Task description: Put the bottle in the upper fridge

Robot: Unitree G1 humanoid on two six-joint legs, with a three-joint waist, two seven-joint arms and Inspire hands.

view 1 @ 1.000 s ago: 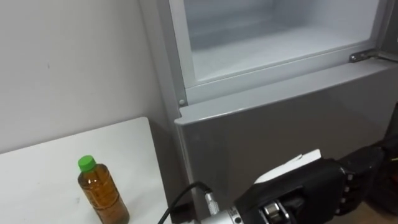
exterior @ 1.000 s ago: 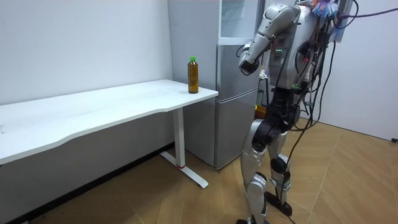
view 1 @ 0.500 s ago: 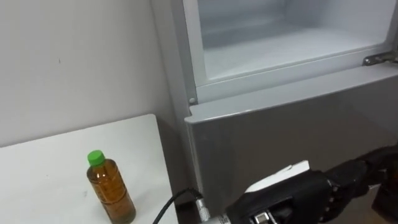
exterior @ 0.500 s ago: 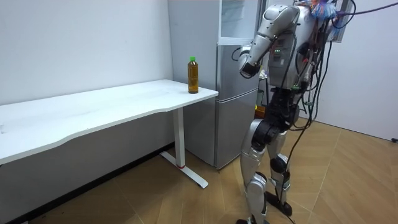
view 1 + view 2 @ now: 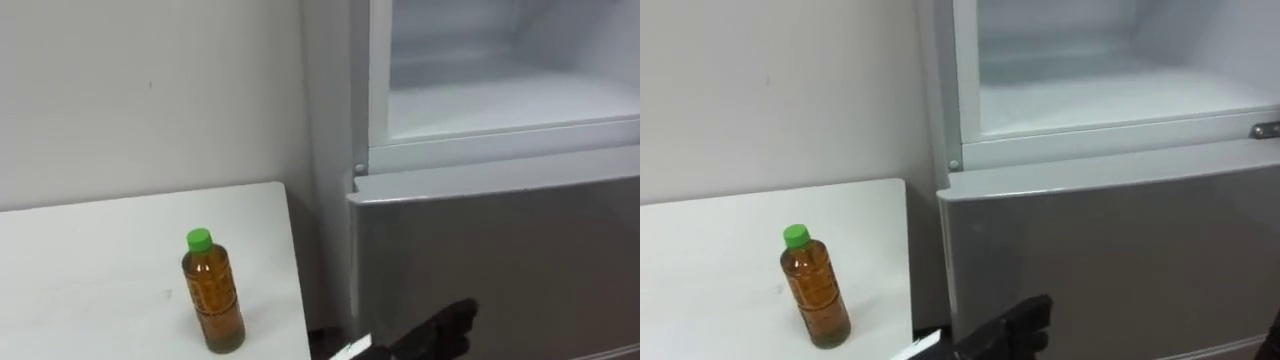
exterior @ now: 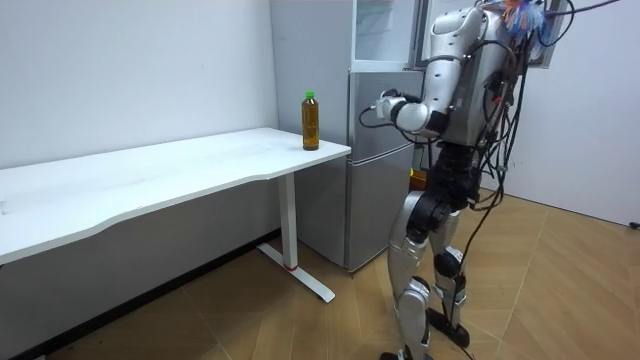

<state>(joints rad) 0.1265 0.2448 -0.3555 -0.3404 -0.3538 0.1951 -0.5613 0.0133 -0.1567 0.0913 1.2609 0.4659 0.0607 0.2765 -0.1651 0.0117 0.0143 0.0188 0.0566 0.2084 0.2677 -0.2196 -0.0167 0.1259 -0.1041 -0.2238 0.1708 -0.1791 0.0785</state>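
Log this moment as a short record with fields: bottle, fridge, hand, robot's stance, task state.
bottle: upright on the white table, near the corner beside the fridge; green cap on, brown liquid; nothing touches it
upper fridge: open, white interior in sight
lower fridge door: shut
left hand: low in front of the lower fridge door, apart from the bottle
robot: stands facing the fridge, table to its left
task state: bottle not yet picked up

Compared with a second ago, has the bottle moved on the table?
No. In the room view the bottle stands at the same spot near the white table's corner beside the fridge; the eye views' shift is the camera's own.
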